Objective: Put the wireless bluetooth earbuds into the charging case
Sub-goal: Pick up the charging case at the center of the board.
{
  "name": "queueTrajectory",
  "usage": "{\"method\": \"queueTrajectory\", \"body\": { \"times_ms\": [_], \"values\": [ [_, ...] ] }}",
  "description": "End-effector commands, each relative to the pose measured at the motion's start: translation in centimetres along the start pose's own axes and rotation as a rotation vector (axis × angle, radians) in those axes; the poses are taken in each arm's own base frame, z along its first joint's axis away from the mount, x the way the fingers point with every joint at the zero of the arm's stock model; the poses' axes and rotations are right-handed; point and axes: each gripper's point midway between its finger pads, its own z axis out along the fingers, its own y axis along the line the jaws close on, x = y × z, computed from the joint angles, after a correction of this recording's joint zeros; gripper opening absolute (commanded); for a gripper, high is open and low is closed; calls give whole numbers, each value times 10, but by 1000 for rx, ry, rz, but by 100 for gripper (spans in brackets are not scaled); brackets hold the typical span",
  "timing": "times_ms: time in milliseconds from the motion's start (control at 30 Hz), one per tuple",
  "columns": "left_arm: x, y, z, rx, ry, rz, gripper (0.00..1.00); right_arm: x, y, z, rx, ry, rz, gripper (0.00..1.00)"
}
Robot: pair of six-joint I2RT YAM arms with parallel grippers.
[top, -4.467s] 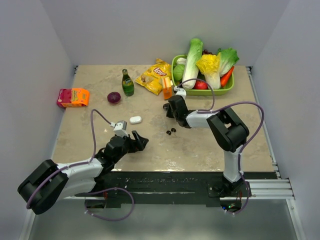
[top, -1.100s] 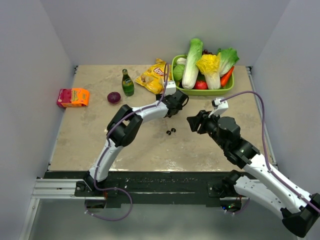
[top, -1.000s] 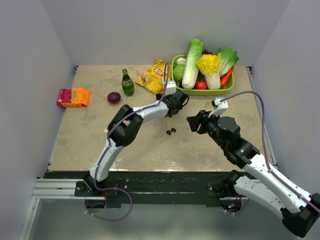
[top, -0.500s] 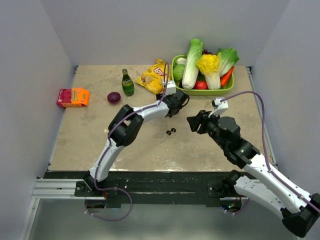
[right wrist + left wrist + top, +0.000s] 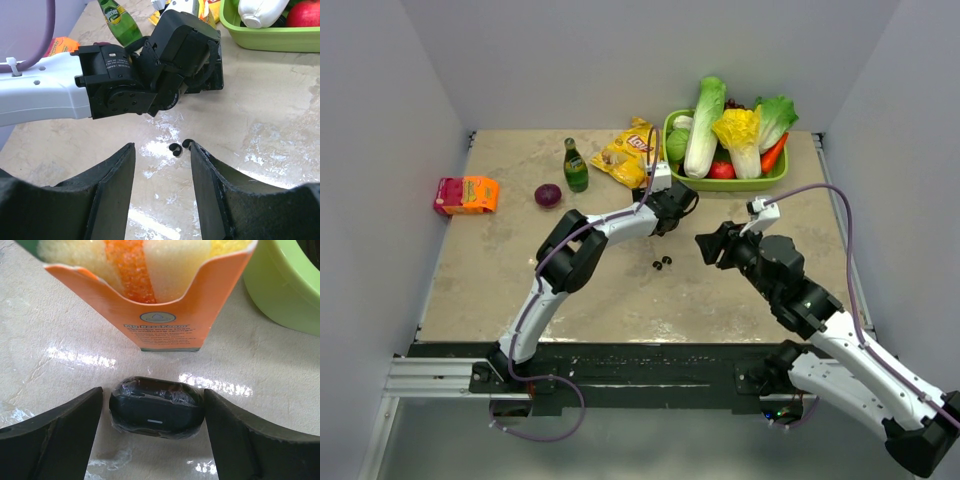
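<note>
Charging case [image 5: 156, 407] sits between left pincer [image 5: 153, 394] jaws, apart, small gaps; right pincer [image 5: 161, 150] apart, near black earbuds [image 5: 180, 147].

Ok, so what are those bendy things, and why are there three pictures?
They are a robot's left arm and right arm, bolted to a table. The big picture looks down from above. The other two come from small cameras on each wrist, so you see that arm's own pincer fingers. The left pincer stands open around a little black charging case, near an orange box. The right pincer is open and empty, pointing toward two tiny black earbuds. Also on the table are a green bottle, a chip bag and a green basket of vegetables. Nothing is held yet.
</note>
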Motion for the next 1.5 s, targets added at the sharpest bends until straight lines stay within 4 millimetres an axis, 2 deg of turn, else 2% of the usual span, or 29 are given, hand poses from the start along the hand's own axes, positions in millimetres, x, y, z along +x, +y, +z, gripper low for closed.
{"method": "queueTrajectory", "body": {
  "times_ms": [0,367,733,1033,1200,1467],
  "values": [
    [78,46,13,-97,204,159,84,-13,8,-6,-31,-35,18,52],
    [83,42,7,-38,227,172,90,-13,7,-8,-29,-37,24,52],
    [86,38,5,3,243,189,87,-14,7,-6,-25,-39,26,52],
    [85,37,3,27,243,217,96,-14,8,-5,-26,-37,27,52],
    [86,36,1,63,242,237,95,-13,8,-3,-25,-36,27,52],
    [85,36,0,80,236,261,88,-13,8,-3,-25,-36,27,52]
  ]
}}
